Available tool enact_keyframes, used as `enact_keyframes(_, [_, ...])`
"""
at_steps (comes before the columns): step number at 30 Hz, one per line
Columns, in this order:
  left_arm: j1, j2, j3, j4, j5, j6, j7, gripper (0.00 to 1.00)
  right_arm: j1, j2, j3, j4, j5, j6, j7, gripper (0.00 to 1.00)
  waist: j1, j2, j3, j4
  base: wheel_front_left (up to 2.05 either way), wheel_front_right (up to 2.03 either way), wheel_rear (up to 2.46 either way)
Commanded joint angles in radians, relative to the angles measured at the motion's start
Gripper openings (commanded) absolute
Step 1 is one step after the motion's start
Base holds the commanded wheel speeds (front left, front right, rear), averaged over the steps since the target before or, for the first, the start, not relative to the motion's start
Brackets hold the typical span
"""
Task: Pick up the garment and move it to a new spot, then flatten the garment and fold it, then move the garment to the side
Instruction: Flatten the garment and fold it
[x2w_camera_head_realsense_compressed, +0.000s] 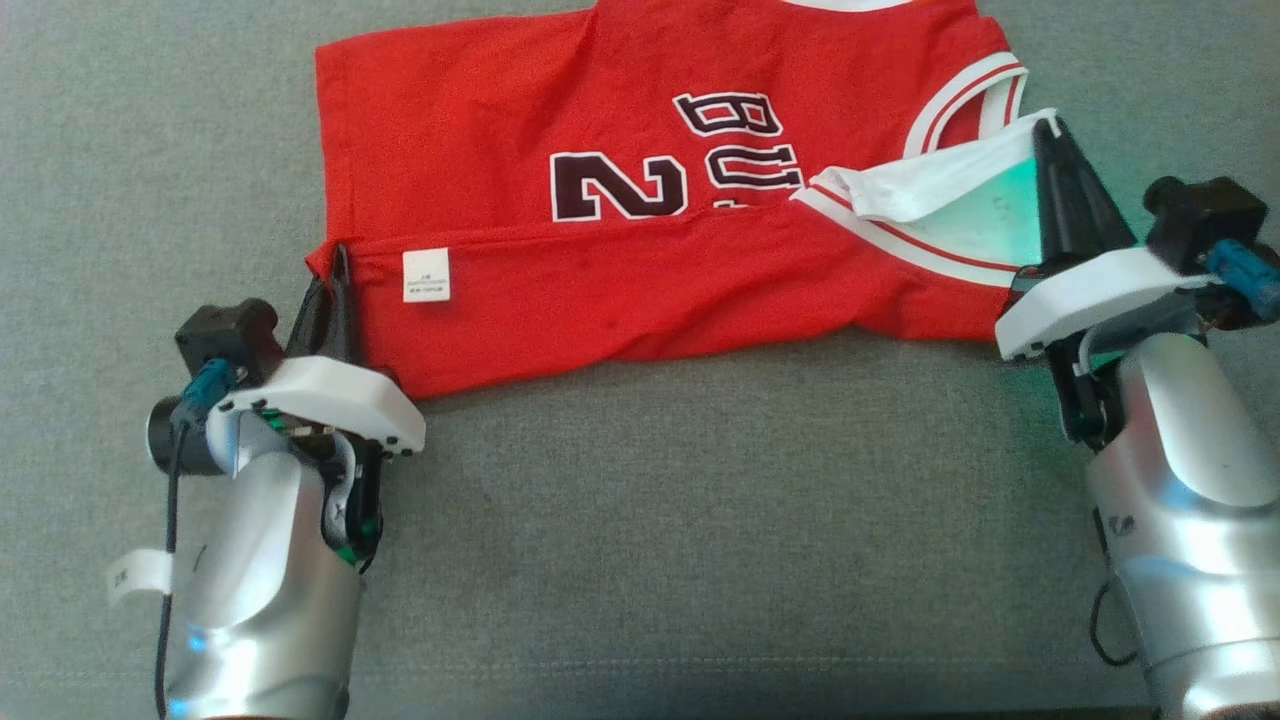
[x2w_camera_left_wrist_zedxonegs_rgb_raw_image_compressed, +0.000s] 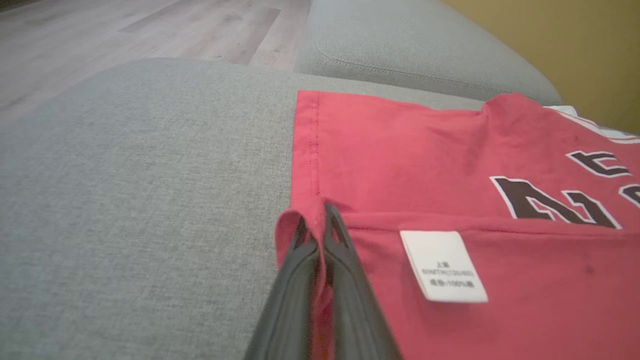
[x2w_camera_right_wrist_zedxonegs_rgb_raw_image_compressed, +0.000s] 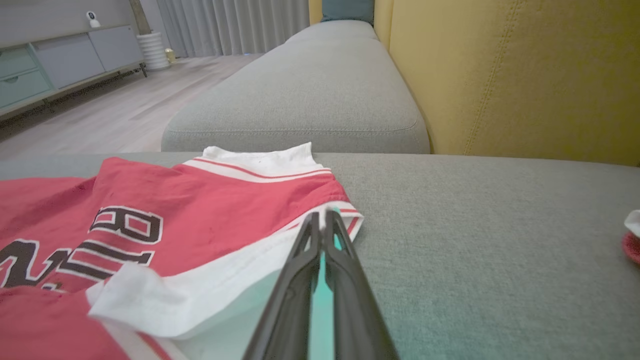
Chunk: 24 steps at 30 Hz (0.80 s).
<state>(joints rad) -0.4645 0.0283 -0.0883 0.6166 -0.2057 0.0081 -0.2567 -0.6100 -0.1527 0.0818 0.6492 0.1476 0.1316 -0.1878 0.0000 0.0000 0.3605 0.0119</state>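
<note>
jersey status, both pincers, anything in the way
Left pincer shut on jersey hem corner. Right pincer shut on white armhole trim. Jersey half-folded on grey cushion. Small red-and-white item at right wrist view's edge, apart.

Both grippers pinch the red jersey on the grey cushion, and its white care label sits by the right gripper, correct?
No: the small white care label on the red white-trimmed jersey sits by the left gripper, as the head view shows.

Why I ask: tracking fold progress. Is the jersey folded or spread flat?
Partly folded: near part of the jersey lies over its print, inside label up; left gripper and right gripper shut on its edge.
</note>
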Motion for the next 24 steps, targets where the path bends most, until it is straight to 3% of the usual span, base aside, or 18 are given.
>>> enact_keyframes(1, [-0.027, 0.022, 0.017, -0.034, -0.012, 0.006, -0.005, 1.00, -0.030, 0.009, 0.000, -0.007, -0.003, -0.001, -0.025, 1.00, 0.0000, 0.0000, 0.002, 0.003, 0.00, 0.00, 0.00])
enact_keyframes(7, [0.037, 0.022, -0.003, -0.118, -0.038, 0.038, -0.005, 1.00, -0.015, 0.032, -0.041, 0.002, -0.007, -0.001, -0.067, 1.00, 0.0000, 0.0000, -0.020, 0.002, 0.00, 0.00, 0.00])
enact_keyframes(14, [0.181, 0.022, -0.057, -0.200, -0.101, 0.081, -0.005, 1.00, 0.173, 0.063, -0.068, -0.063, 0.042, -0.001, -0.073, 1.00, 0.0000, 0.0000, -0.070, -0.006, 0.00, 0.00, 0.00])
enact_keyframes(24, [0.223, 0.022, -0.087, -0.205, -0.104, 0.096, -0.005, 1.00, 0.294, 0.084, -0.105, -0.063, 0.050, -0.001, -0.074, 1.00, 0.0000, 0.0000, -0.084, -0.006, 0.00, 0.00, 0.00])
